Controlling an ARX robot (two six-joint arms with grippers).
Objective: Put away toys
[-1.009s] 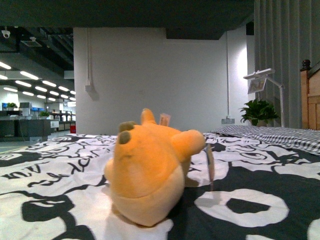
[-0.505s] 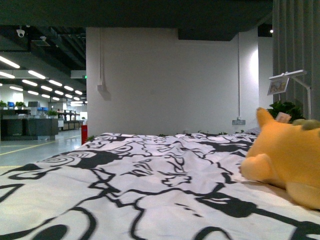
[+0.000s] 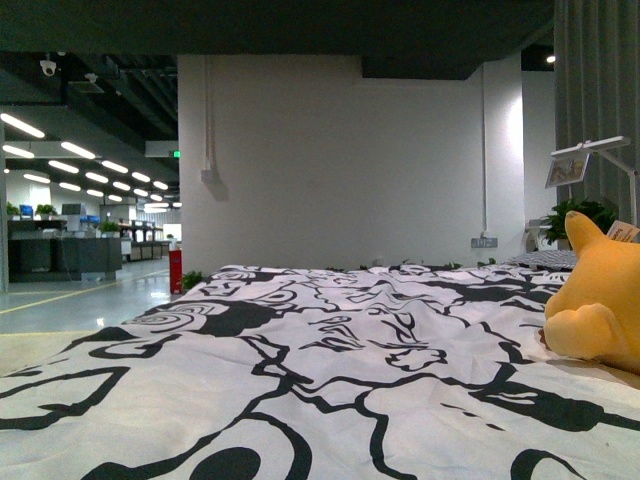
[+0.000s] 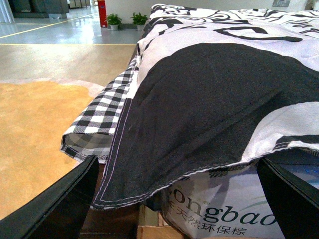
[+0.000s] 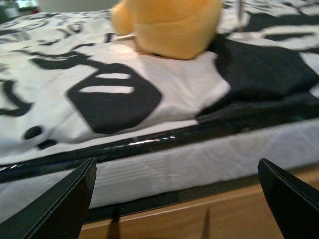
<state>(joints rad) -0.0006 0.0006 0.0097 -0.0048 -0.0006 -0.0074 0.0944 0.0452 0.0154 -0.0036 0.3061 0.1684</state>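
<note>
Evidently the approach step — plush toy (image 3: 600, 305) lies on the patterned bedspread (image 3: 300, 350), far right in front view. Right gripper (image 5: 175, 164) gapes wide, empty, facing it; left gripper (image 4: 177, 159) likewise wide and empty, but facing the bedspread's hem. Next — reach in, close around its body.

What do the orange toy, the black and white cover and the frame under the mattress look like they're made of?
The orange toy looks like soft plush fabric: matte, fuzzy, with rounded stuffed shapes. The cover looks like woven cloth, perhaps cotton: matte, creased, with a stitched hem in the left wrist view. The frame looks like light wood or veneer with a smooth finish; blur leaves that open.
</note>
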